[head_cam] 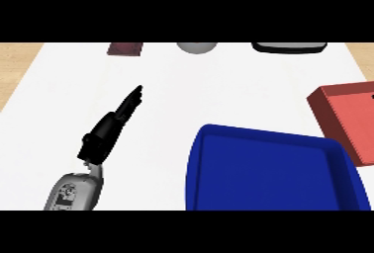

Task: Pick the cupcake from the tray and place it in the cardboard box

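Blue tray (219, 163) (beside left robot hand (110, 128))

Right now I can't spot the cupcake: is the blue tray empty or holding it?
Empty, as far as shown: the blue tray shows only bare blue floor; its near edge is cut off.

Slim black robot hand (110, 127) on grey forearm (73, 191) with dark markings
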